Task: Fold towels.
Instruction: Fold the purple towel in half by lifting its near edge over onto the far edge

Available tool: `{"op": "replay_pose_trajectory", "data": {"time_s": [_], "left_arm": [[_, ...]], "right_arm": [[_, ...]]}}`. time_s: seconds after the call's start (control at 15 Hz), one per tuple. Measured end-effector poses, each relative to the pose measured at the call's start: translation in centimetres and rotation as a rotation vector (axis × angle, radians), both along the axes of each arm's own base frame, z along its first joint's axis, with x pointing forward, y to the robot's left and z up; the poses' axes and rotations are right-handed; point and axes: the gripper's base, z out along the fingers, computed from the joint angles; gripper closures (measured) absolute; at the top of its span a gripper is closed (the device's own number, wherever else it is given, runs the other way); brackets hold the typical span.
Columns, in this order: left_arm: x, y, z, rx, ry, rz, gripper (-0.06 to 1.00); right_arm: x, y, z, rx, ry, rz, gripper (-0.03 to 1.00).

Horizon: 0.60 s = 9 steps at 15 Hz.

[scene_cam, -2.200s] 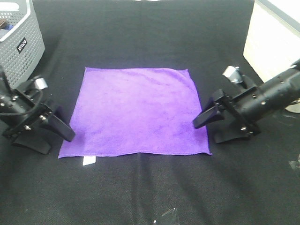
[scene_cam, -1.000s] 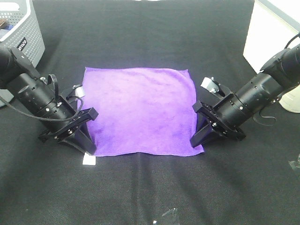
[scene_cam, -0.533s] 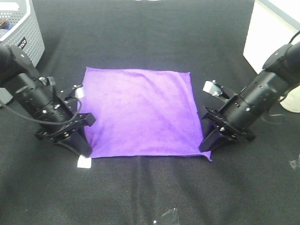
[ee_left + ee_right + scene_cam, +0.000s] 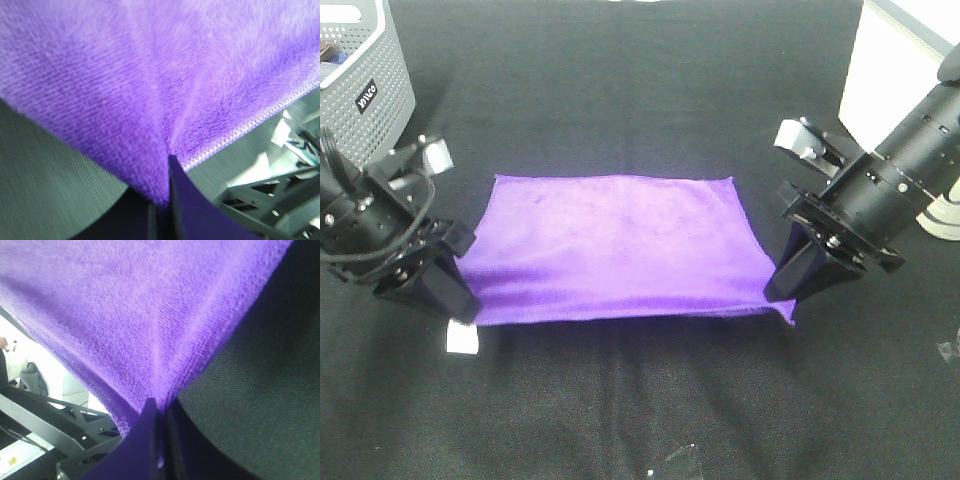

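Black cloth table (image 4: 640,100); grey basket (image 4: 365,75); purple towel (image 4: 620,250); perhaps a white wall (image 4: 895,70).

purple towel (image 4: 620,240), black tablecloth (image 4: 620,90), grey basket (image 4: 365,80)

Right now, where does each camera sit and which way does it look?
Exterior high: mounted high, looking down on the table, the purple towel, the left gripper and right gripper.
Left wrist: on the left arm, looking along its shut fingers into pinched towel.
Right wrist: likewise, on the right arm.
All three share the towel.
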Motion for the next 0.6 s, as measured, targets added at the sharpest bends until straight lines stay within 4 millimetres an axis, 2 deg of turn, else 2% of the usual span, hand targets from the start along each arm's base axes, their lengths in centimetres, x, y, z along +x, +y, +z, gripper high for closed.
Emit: {"op": "replay_pose_trajectory", "data": {"time_s": [0.13,0.2,0.27,0.4,0.6], "left_arm": [[0.9,0.0,0.4,0.005,-0.049,0.016,0.94],[2.2,-0.2,0.7,0.009,-0.095,0.031,0.94],[3.3,-0.3,0.6,0.012,-0.119,0.041,0.94],[5.7,-0.5,0.6,0.024,-0.187,0.056,0.94],[9.4,-0.9,0.4,0.037,-0.277,0.080,0.94]], "right_arm": [[1.2,-0.1,0.5,-0.019,-0.080,-0.027,0.96],[2.3,0.0,1.2,-0.027,-0.143,-0.046,0.96],[4.2,0.1,1.9,-0.034,-0.216,-0.060,0.96],[7.2,0.4,2.0,-0.032,-0.272,-0.062,0.96],[11.3,0.8,1.4,-0.037,-0.340,-0.061,0.96]]}}
